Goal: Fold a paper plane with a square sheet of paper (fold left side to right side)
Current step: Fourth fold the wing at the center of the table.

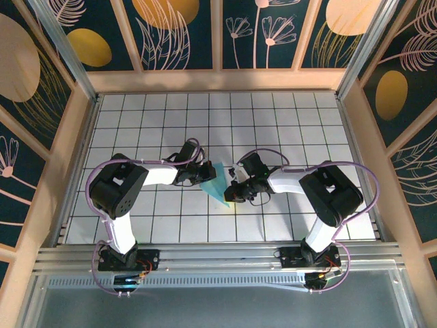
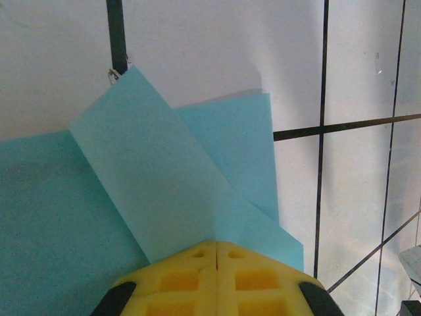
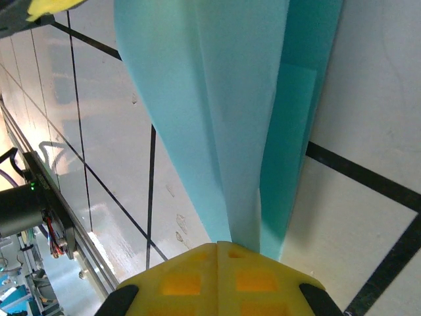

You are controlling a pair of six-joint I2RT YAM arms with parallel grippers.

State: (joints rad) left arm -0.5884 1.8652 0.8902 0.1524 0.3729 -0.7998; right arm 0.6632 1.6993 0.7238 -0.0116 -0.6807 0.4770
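The paper plane (image 1: 217, 183), a partly folded pointed dart of light teal-blue paper, lies between the two arms at the middle of the tiled table. My left gripper (image 1: 203, 173) is shut on its wide upper-left end. In the left wrist view the yellow jaws (image 2: 216, 243) meet with the creased layers of the paper (image 2: 151, 191) pinched between them. My right gripper (image 1: 234, 193) is shut on the narrow lower-right tip. In the right wrist view the folded paper (image 3: 217, 99) runs up and away from the closed right gripper (image 3: 218, 245).
The white tiled table (image 1: 273, 123) is ringed by wooden walls with dark leaf-patterned panels (image 1: 177, 34). An aluminium rail (image 1: 218, 256) runs along the near edge by the arm bases. Open tiles stretch behind and to both sides of the paper.
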